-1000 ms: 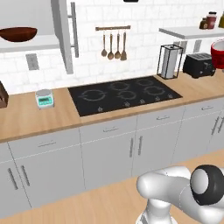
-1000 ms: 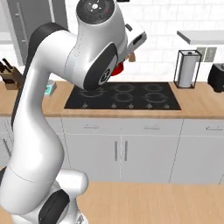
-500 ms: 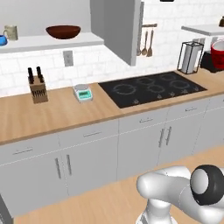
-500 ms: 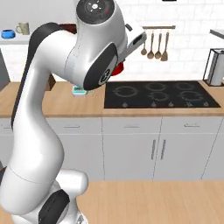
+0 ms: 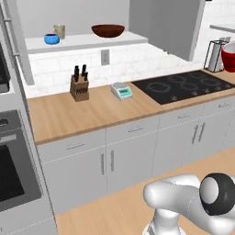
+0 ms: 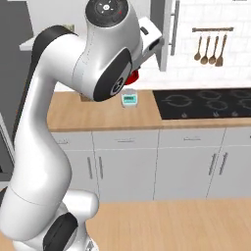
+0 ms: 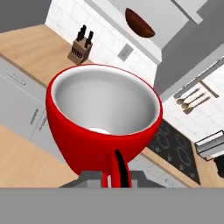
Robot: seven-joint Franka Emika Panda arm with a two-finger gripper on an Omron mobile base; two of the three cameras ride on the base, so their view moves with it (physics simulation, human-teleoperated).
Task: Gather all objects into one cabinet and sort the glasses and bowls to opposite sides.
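Shelf (image 5: pixel 82 42): blue bowl (image 5: pixel 52 39), tan cup (image 5: pixel 59 31) left; brown bowl (image 5: pixel 108 30) right; gap between.

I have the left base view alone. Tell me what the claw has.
Observer: The claw is shut on the red mug, by its handle.
Operator: Report what is in the mug.
Observer: Nothing; its pale inside is bare.
Operator: Say where the hand camera looks.
Observer: Over the mug's rim toward the brown bowl, with the knife block to the lower left of it in the hand view.
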